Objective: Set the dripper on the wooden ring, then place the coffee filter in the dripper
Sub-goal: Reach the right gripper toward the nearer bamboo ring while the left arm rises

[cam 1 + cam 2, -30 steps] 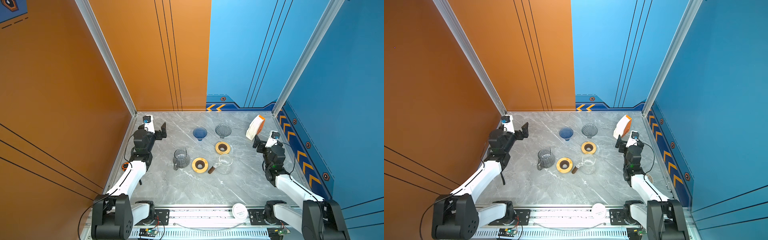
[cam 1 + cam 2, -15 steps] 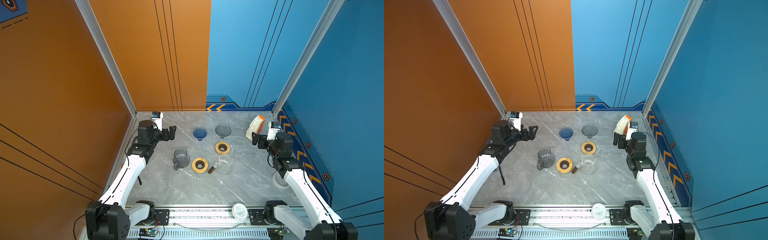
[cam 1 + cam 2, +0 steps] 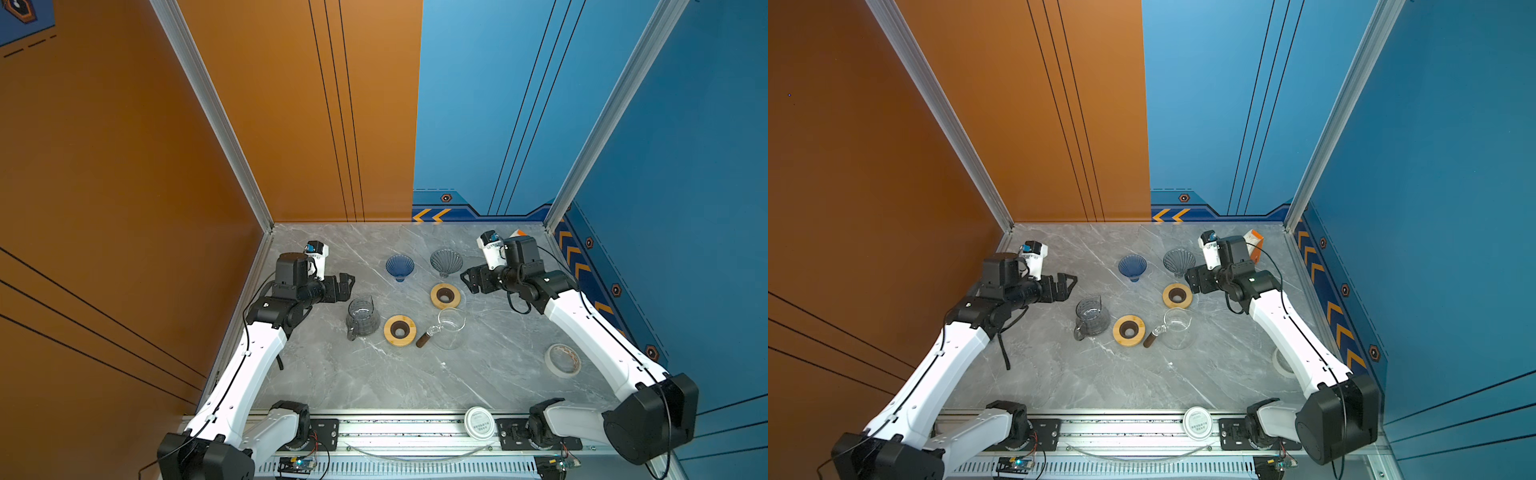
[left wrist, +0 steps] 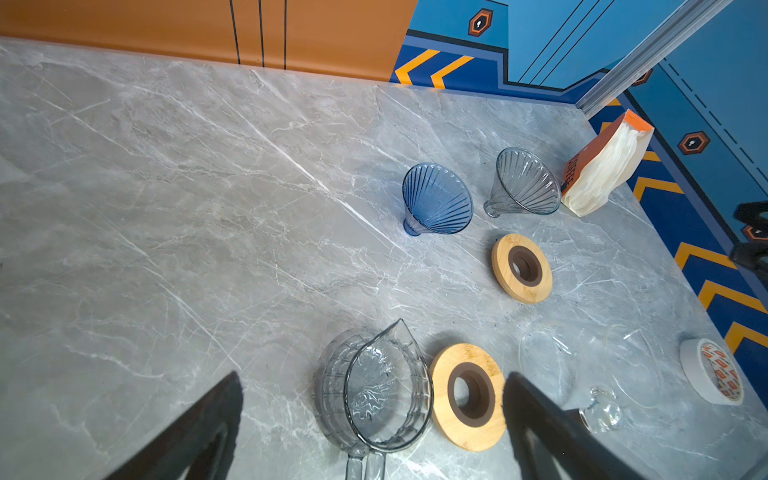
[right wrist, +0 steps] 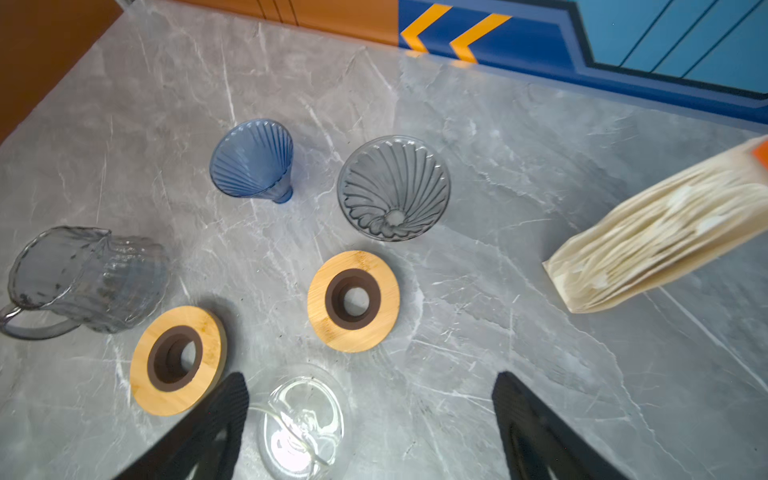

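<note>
The coffee filters (image 4: 602,166) are a cream stack in an orange pack (image 5: 665,232) lying at the back right (image 3: 1253,243). Two ribbed glass drippers lie on the table in both top views, one blue (image 3: 400,266) and one grey (image 3: 446,262). My right gripper (image 3: 467,280) hovers open just right of the grey dripper (image 5: 394,187), its jaws wide with nothing between them (image 5: 370,375). My left gripper (image 3: 347,284) is open too and hangs above and behind the grey glass pitcher (image 4: 374,390). The blue dripper (image 4: 436,199) is empty.
Two wooden rings (image 3: 445,296) (image 3: 400,330) lie mid-table. A clear glass carafe (image 3: 449,330) with a brown handle sits beside them. A tape roll (image 3: 562,360) lies at the right, and a white lid (image 3: 479,423) rests on the front rail.
Both arms have stretched out from their folded pose toward the table's middle. The right gripper left the filter pack's side and now sits by the grey dripper, its jaws slightly narrower.
</note>
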Motion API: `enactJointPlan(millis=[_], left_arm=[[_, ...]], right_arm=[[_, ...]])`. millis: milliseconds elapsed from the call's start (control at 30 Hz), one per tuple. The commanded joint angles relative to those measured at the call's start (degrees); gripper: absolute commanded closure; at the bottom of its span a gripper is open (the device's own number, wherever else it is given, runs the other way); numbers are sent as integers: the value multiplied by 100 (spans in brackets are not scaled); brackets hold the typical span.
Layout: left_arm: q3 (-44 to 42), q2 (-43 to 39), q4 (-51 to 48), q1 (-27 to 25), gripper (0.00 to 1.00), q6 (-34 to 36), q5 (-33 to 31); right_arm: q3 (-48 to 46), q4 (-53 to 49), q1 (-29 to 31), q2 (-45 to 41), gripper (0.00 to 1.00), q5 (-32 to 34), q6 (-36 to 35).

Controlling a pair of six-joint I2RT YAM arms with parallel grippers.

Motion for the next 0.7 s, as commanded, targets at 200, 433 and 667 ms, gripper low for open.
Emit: enactJointPlan(millis=[200,433,667], left_arm=[[-217,-97,-348,448,2,-290,623],[-365,-109,-452,749,5,-293,822],[-512,-171,-463,901,7,-291,871]], right_arm=[[1285,-1325,977,1225,21,80,-466],[1974,-1622,1380,2146,27,166,-467],[2820,-2128,1663,3117,33,76,-493]])
